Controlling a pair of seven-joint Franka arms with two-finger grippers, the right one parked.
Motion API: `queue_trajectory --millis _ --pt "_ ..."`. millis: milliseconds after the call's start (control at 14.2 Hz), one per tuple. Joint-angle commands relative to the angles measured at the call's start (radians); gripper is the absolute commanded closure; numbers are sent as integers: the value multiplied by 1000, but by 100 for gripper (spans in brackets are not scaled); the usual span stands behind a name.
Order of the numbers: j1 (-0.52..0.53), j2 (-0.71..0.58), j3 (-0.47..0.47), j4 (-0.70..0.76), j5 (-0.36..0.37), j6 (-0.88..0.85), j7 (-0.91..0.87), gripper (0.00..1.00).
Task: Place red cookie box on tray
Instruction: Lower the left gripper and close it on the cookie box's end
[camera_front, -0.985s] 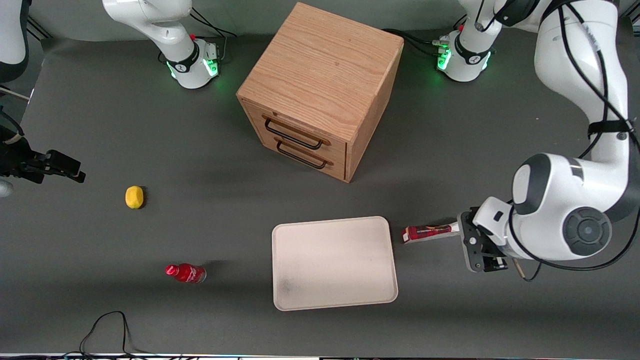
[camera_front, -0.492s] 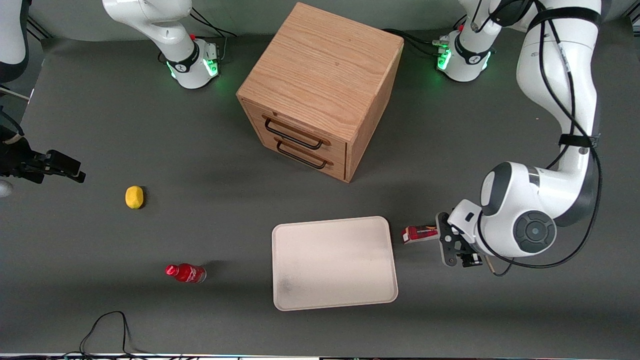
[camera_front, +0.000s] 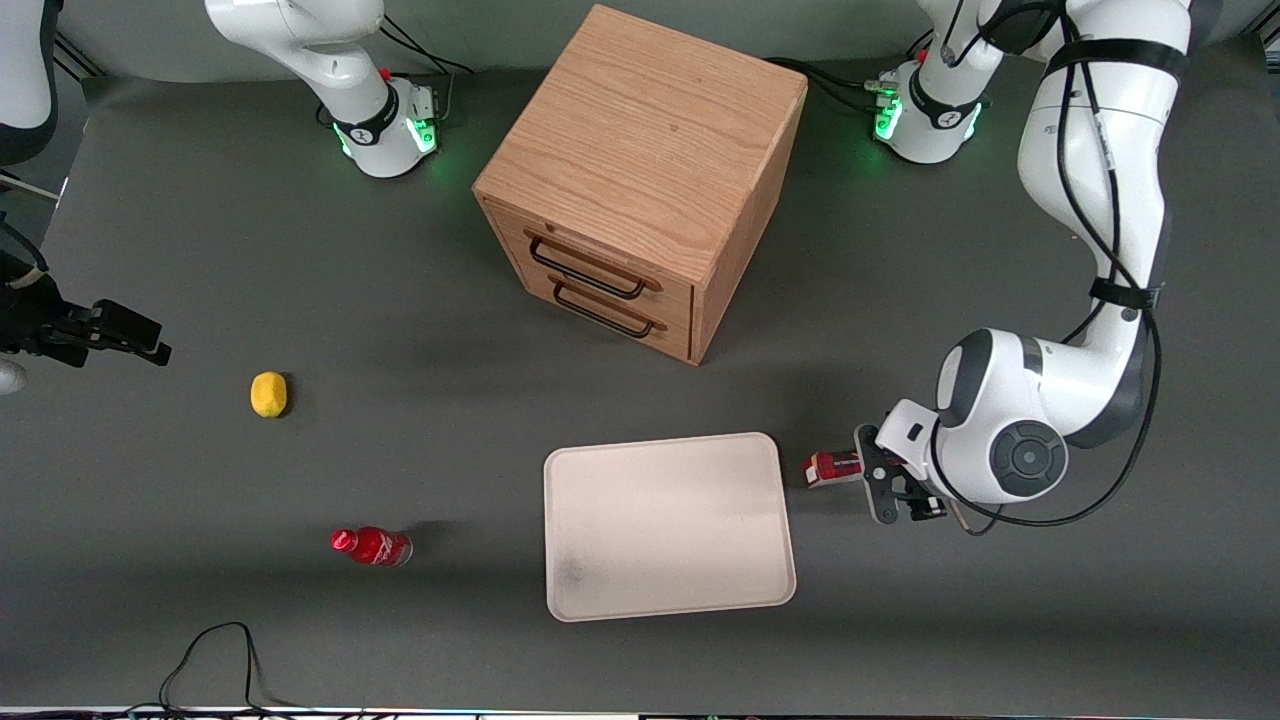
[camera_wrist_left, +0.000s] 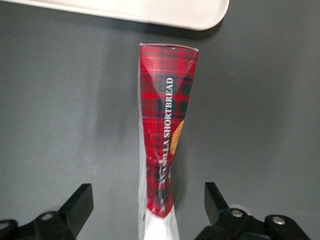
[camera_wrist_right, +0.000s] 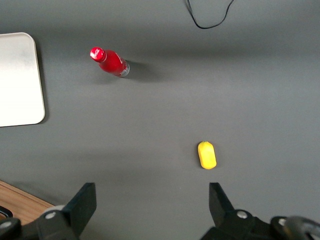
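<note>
The red cookie box (camera_front: 829, 467) lies flat on the grey table beside the tray's (camera_front: 668, 525) short side, toward the working arm's end. In the left wrist view its tartan face (camera_wrist_left: 167, 130) points at the tray's rounded corner (camera_wrist_left: 200, 12), with a small gap between them. My gripper (camera_front: 884, 486) hangs over the box's other end and hides most of its length in the front view. It is open (camera_wrist_left: 147, 196): one black finger (camera_wrist_left: 80, 200) stands on each side of the box's white end, neither touching it. The tray holds nothing.
A wooden drawer cabinet (camera_front: 640, 180) stands farther from the front camera than the tray. A small red bottle (camera_front: 370, 546) and a yellow lemon (camera_front: 268, 393) lie toward the parked arm's end. A black cable (camera_front: 215, 650) loops at the table's near edge.
My arm has slid along the box toward the tray, covering more of its length. The box, tray and other objects have not moved.
</note>
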Motion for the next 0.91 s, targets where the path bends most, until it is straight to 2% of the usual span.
queue_trajectory --millis 0,211,352,422,492,563,633,844 --pt "-16 -54 7 -98 12 65 -33 1" --pt "-17 -52 7 -119 12 88 -48 4" --pt "-17 -51 7 -121 12 95 -48 11" --pt "-17 -49 7 -122 12 102 -48 24" --pt "-17 -51 7 -124 12 107 -48 45" --pt "-19 -51 7 -125 14 108 -48 77" --pt "-22 -51 7 -125 17 108 -48 100" --pt "-19 -49 7 -125 17 115 -48 100"
